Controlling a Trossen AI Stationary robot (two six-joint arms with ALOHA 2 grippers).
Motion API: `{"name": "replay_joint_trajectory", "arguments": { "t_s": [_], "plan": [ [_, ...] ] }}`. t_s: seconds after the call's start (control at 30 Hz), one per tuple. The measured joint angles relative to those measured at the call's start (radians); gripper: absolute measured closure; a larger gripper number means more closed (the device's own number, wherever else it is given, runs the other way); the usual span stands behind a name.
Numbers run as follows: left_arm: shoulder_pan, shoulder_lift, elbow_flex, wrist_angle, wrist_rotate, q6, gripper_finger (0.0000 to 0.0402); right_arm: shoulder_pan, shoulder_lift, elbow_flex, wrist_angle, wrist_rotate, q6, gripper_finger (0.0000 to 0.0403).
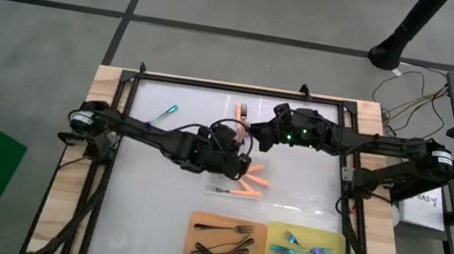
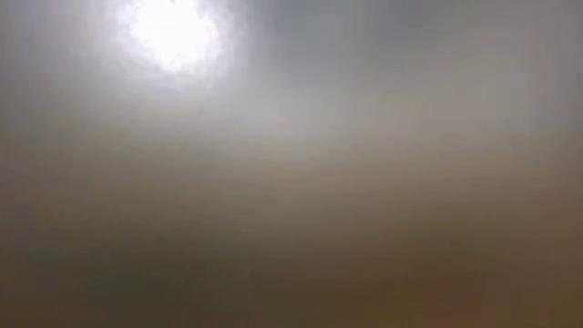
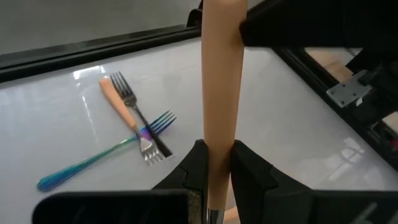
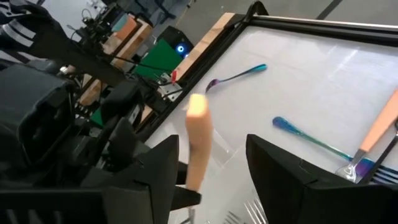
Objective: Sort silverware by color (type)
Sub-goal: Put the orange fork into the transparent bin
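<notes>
- White tabletop (image 1: 161,216), both arms meeting mid-table.
- Left gripper (image 3: 214,168) clenched on an orange-handled fork (image 3: 221,74), handle standing up between the right gripper's (image 4: 208,165) spread fingers.
- Handover geometry: the handle's long axis runs straight through that gap; the right fingers sit released around it.

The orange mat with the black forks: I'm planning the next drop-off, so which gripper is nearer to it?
Left. The left gripper, shut on an orange-handled fork, hangs just beyond the orange mat. The right gripper stands open slightly farther off.
</notes>
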Motion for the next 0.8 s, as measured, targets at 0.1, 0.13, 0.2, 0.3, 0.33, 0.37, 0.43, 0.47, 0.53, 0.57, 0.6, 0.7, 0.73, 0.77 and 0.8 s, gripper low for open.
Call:
{"name": "replay_joint_trajectory", "arguments": {
  "t_s": [0.1, 0.13, 0.2, 0.3, 0.33, 0.37, 0.43, 0.47, 0.53, 0.57, 0.6, 0.7, 0.73, 0.77, 0.8],
  "plan": [
    [0.013, 0.0, 0.0, 0.021, 0.005, 0.024, 0.0375, 0.0, 0.0, 0.0, 0.01, 0.0, 0.0, 0.0225],
    [0.016, 0.0, 0.0, 0.035, 0.017, 0.034, 0.0375, 0.0, 0.0, 0.0, 0.016, 0.0, 0.0, 0.0225],
    [0.018, 0.0, 0.0, 0.057, 0.028, 0.05, 0.0375, 0.0, 0.0, 0.0, 0.027, 0.001, 0.0, 0.0225],
    [0.018, 0.0, 0.0, 0.095, 0.029, 0.084, 0.0375, 0.0, 0.0, 0.0, 0.039, 0.002, -0.002, 0.0225],
    [0.019, 0.0, 0.0, 0.105, 0.028, 0.091, 0.0375, 0.0, 0.0, 0.0, 0.045, 0.002, -0.002, 0.0226],
    [0.019, 0.0, 0.0, 0.113, 0.028, 0.095, 0.0375, 0.0, 0.0, 0.0, 0.05, 0.002, -0.003, 0.0227],
    [0.021, 0.0, 0.0, 0.112, 0.028, 0.102, 0.0375, 0.0, 0.0, 0.0, 0.05, 0.007, -0.006, 0.0233],
    [0.023, 0.0, 0.0, 0.112, 0.028, 0.106, 0.0375, 0.0, 0.0, 0.0, 0.05, 0.015, -0.009, 0.0237],
    [0.023, 0.0, 0.0, 0.112, 0.027, 0.108, 0.0375, 0.0, 0.0, 0.0, 0.048, 0.026, -0.01, 0.0251],
    [0.023, 0.0, 0.0, 0.112, 0.024, 0.108, 0.0373, 0.0, 0.0, 0.0, 0.049, 0.027, -0.01, 0.026],
    [0.023, 0.0, 0.0, 0.112, 0.021, 0.108, 0.0369, -0.001, 0.0, 0.0, 0.048, 0.03, -0.01, 0.0272],
    [0.025, 0.0, 0.0, 0.112, 0.017, 0.108, 0.0361, -0.002, 0.0, 0.0, 0.04, 0.037, -0.01, 0.0317],
    [0.026, 0.0, 0.0, 0.112, 0.018, 0.109, 0.036, -0.002, 0.0, 0.0, 0.04, 0.04, -0.011, 0.0334],
    [0.027, 0.0, 0.0, 0.113, 0.017, 0.109, 0.0359, -0.002, 0.0, 0.0, 0.038, 0.046, -0.015, 0.0351],
    [0.027, 0.0, 0.0, 0.113, 0.017, 0.112, 0.0358, -0.002, 0.0, 0.0, 0.037, 0.048, -0.024, 0.0361]
  ]
}}
